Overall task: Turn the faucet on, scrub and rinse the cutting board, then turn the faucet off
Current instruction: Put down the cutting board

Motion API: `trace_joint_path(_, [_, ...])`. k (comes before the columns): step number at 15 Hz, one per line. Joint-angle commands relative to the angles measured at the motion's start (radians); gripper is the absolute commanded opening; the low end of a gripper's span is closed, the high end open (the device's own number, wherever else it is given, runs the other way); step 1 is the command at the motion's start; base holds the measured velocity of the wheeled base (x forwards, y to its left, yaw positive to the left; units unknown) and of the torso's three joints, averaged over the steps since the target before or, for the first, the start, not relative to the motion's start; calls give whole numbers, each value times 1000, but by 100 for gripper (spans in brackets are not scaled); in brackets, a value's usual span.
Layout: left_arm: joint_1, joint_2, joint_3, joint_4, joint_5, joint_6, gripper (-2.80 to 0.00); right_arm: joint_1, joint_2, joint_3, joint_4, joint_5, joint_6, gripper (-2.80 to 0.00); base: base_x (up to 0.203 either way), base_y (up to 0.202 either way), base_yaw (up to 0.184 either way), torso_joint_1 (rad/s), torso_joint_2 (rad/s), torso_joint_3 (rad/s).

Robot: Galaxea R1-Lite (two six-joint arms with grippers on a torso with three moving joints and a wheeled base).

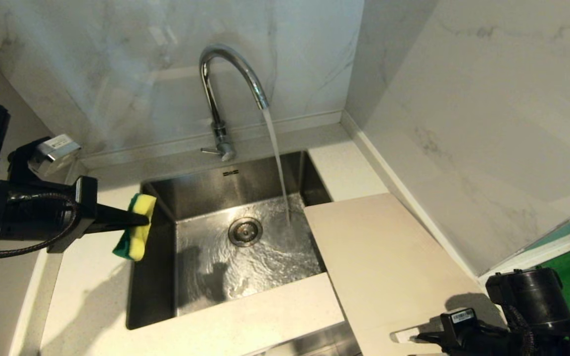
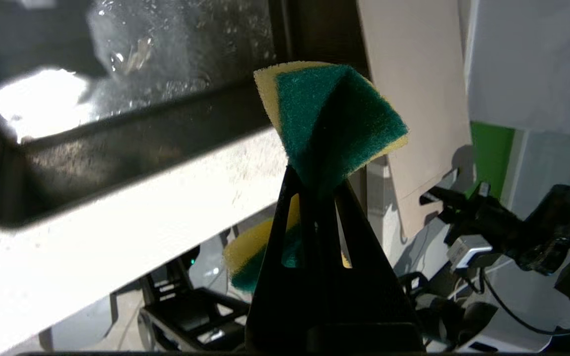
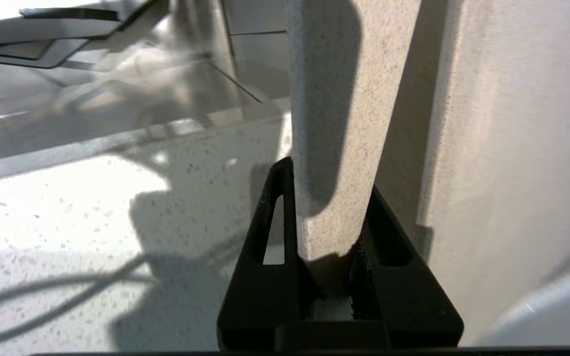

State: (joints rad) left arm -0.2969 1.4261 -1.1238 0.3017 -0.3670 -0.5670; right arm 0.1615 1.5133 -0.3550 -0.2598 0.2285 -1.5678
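Water was running from the faucet (image 1: 225, 89) at the upper centre of the head view into the sink (image 1: 156, 277), landing just left of the cutting board (image 1: 384, 262). The board lay flat on the desk (image 1: 92, 277) at the lower right of the frame, its far left corner overhanging the sink's right edge.

My left gripper (image 1: 139, 217), at the left of the frame over the sink's left rim, had its fingers clamped shut on the yellow-and-green sponge (image 1: 136, 232), squeezing it at the waist.

My right gripper (image 3: 327, 217), at the lower right corner of the head view, straddled the board's near end by the handle slot. The fingers (image 3: 270, 222) sat either side of the board's edge, but I could not tell whether they were gripping it or merely around it.

I judged the step in hand to be taking hold of the board to bring it under the stream. To do that well, I would seat the edge deep between the fingers, close firmly, then lift the thin board slowly so it neither flexed nor slipped, keeping the sponge clear until the surface was wet.
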Motion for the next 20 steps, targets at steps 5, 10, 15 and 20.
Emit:
trace_joint_path(5, [13,74,-10,-42,-1,-4,-280,57,219,-77,-5,32,23,-280,0,0,0,0,0,0])
trace_joint_path(10, [24,80,-10,-44,-1,-5,-280,59,301,-96,-8,34,49,-280,0,0,0,0,0,0])
trace_joint_path(15, [24,94,-10,-44,-1,-5,-280,61,347,-108,-9,35,52,-280,0,0,0,0,0,0])
trace_joint_path(20, [24,117,-8,-65,-1,-7,-280,82,399,-137,-10,35,67,-280,0,0,0,0,0,0])
